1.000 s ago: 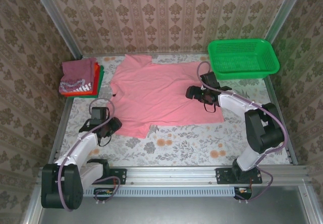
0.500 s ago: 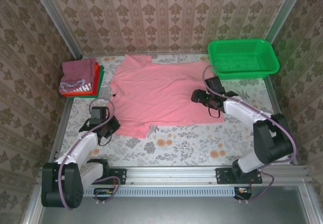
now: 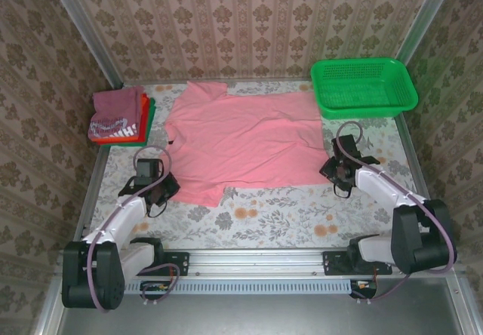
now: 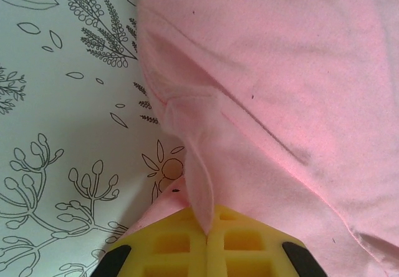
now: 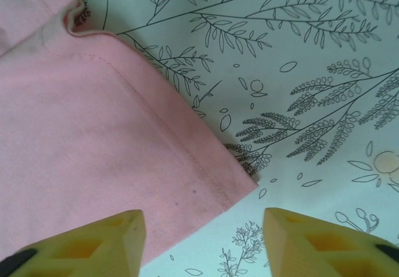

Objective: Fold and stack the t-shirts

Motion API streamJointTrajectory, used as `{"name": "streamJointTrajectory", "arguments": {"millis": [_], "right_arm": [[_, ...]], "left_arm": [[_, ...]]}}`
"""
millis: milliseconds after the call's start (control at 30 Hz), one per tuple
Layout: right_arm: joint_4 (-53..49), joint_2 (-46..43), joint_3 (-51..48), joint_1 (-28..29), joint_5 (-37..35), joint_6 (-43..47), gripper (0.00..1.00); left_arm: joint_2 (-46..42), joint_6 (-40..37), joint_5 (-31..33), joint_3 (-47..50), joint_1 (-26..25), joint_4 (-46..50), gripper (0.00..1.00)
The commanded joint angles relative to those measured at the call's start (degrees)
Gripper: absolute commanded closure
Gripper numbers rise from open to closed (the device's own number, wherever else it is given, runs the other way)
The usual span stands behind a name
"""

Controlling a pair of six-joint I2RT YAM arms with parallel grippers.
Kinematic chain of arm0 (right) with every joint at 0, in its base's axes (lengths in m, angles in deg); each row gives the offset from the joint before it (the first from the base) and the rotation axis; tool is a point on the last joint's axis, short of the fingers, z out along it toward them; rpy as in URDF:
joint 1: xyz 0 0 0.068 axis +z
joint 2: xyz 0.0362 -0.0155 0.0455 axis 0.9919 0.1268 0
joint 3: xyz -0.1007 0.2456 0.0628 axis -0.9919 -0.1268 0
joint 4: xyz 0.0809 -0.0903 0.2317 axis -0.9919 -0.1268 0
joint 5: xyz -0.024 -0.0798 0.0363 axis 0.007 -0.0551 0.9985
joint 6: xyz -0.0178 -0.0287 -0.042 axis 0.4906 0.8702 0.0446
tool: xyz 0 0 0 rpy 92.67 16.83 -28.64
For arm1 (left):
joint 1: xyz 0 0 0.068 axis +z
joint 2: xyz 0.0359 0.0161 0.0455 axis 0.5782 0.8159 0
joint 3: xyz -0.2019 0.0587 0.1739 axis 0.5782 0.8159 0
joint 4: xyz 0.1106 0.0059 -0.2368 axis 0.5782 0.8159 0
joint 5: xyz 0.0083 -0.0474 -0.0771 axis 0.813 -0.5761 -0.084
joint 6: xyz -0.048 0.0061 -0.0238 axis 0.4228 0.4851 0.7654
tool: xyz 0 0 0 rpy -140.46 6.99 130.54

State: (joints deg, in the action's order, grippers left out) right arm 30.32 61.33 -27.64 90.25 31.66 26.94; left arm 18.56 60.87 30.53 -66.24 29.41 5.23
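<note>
A salmon-pink t-shirt (image 3: 241, 139) lies spread flat in the middle of the table. My left gripper (image 3: 172, 188) sits at its near-left corner. In the left wrist view the yellow pads (image 4: 181, 242) press together on a raised fold of the pink cloth (image 4: 202, 189). My right gripper (image 3: 333, 173) is at the shirt's near-right corner. Its fingertips (image 5: 128, 227) stand apart, low over the hem corner (image 5: 240, 183), with nothing between them. Folded t-shirts (image 3: 117, 116) are stacked at the far left, maroon with white print on top, red-orange and green below.
A green plastic mesh basket (image 3: 364, 86) stands at the far right, just beyond the shirt's far-right corner. Bare flowered tablecloth (image 3: 279, 214) runs along the near edge between the arms. Patterned walls close in the left, right and back.
My right gripper has moved off the shirt's right part, nearer and to the right, to the hem corner, and its jaws have narrowed. The left gripper has closed on the cloth and stayed in place.
</note>
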Motion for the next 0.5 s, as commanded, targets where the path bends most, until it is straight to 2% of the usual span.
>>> {"name": "streamJointTrajectory", "arguments": {"millis": [0, 300, 400, 467], "right_arm": [[0.35, 2.56, 1.02, -0.06, 1.39, -1.02, 0.54], [2.42, 8.19, 0.99, -0.14, 2.23, -1.04, 0.71], [2.56, 9.17, 1.08, -0.32, 2.38, -0.18, 0.80], [1.15, 8.97, 1.62, -0.58, 1.87, 0.66, 0.96]], "left_arm": [[0.76, -0.07, -0.66, -1.93, -0.08, 0.67, 1.00], [0.02, 0.32, -0.76, -1.46, -0.17, 0.71, 1.00], [0.02, 0.12, -0.75, -1.50, -0.23, 0.53, 1.00], [-0.04, -0.54, -0.60, -1.85, -0.13, 1.06, 1.00]]}}
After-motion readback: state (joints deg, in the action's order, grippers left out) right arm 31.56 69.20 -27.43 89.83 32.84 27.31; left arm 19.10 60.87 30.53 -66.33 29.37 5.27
